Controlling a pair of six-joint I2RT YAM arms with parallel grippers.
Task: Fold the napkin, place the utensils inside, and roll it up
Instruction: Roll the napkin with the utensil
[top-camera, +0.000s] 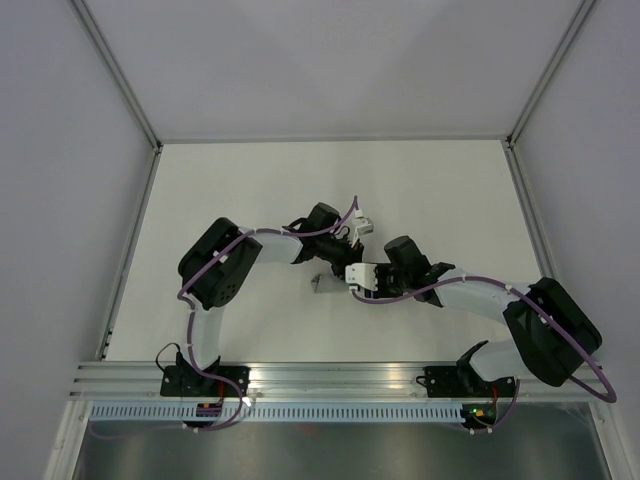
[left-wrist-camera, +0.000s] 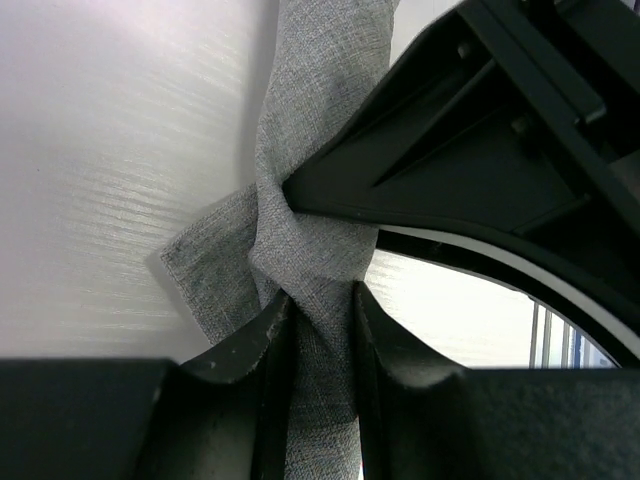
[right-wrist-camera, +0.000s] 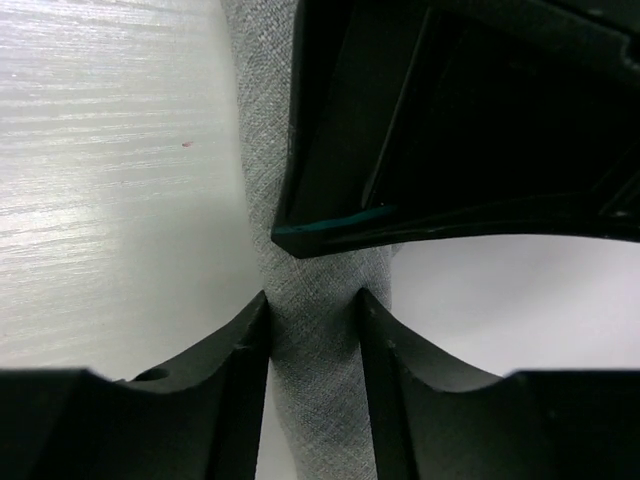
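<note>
Here the left gripper (left-wrist-camera: 322, 312) and right gripper (right-wrist-camera: 314, 318) both clamp the rolled napkin (left-wrist-camera: 300, 200) side by side, probably to keep it tight.

One napkin (left-wrist-camera: 300, 120) — two end effectors (left-wrist-camera: 322, 300) (right-wrist-camera: 313, 300)

1. Top external: fixed overhead behind the arm bases (top-camera: 205, 382), looking down on the table (top-camera: 430, 190), distant.
2. Left wrist: close-up past left end effector (left-wrist-camera: 322, 300).
3. Right wrist: close-up past right end effector (right-wrist-camera: 313, 300); both share the napkin (right-wrist-camera: 315, 400).
</note>
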